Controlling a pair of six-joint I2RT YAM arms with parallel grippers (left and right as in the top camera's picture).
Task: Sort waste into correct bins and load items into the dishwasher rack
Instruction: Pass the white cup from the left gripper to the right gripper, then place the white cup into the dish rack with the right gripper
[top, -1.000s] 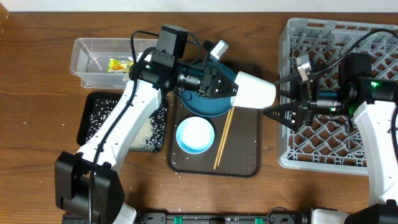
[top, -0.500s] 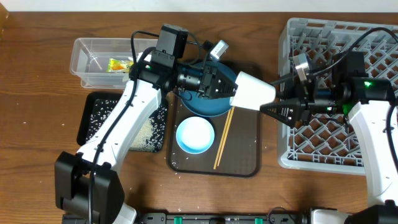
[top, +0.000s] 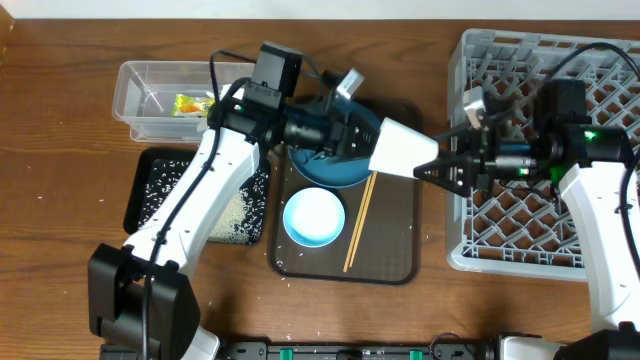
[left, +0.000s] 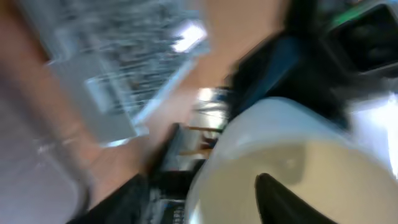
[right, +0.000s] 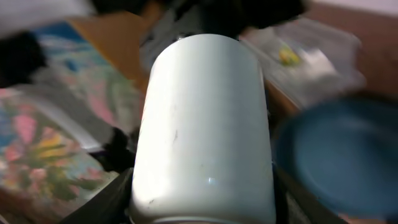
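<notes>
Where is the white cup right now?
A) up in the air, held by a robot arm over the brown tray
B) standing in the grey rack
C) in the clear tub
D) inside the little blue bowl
A: the white cup lies sideways in the right gripper, off the table and over the far edge of the brown tray.

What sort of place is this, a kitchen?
Probably a lab bench staged as a dish-clearing station, not a real kitchen: a grey plastic dishwasher rack, a brown rectangular serving tray, and two white robot arms sharing one wooden table.
</notes>
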